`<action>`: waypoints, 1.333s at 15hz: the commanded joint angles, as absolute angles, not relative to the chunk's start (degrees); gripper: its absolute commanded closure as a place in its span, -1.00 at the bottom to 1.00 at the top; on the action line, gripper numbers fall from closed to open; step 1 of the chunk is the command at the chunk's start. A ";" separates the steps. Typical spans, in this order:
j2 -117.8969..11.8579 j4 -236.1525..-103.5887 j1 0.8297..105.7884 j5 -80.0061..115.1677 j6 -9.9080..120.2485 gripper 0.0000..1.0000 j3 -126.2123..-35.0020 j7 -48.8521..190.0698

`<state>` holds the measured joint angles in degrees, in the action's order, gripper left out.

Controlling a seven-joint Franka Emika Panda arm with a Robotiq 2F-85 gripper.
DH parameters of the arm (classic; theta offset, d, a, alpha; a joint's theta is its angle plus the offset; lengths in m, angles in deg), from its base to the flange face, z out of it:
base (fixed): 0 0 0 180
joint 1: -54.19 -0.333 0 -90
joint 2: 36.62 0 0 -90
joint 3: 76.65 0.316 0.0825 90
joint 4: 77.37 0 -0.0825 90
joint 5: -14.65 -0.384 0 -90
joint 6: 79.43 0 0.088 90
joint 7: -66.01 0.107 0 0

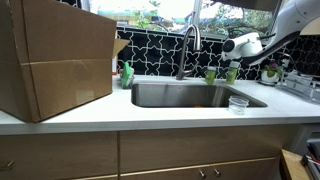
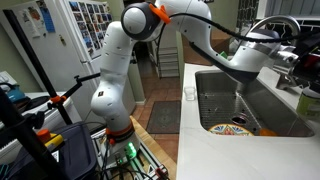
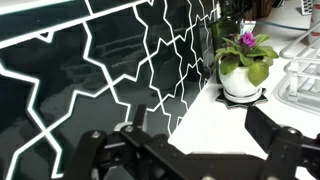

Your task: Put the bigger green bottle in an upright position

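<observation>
Two small lime-green containers stand behind the sink in an exterior view. One, which I take for the bigger green bottle (image 1: 232,75), looks upright right under my gripper (image 1: 232,65). The other green container (image 1: 210,75) stands to its left, by the faucet. At this size I cannot tell their heights apart. In the wrist view my gripper (image 3: 190,130) is open, with black tiled wall and white counter between its fingers. No green bottle shows between them.
A large cardboard box (image 1: 55,60) fills the counter at the left. A green soap bottle (image 1: 127,73), the faucet (image 1: 187,50) and the steel sink (image 1: 190,95) lie between. A clear cup (image 1: 238,103) stands at the sink's front corner. A potted flower (image 3: 240,65) and a dish rack (image 3: 300,85) are ahead.
</observation>
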<state>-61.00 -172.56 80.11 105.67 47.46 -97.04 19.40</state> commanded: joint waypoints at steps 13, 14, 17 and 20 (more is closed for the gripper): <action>-51.51 -174.46 84.21 73.07 55.60 -1.00 -95.37 13.93; -50.05 -174.38 84.82 69.32 56.06 -1.00 -95.65 12.43; -46.68 -173.98 85.65 58.25 54.64 -1.00 -96.62 9.19; -44.80 -173.57 85.80 49.12 54.47 -1.00 -98.12 9.82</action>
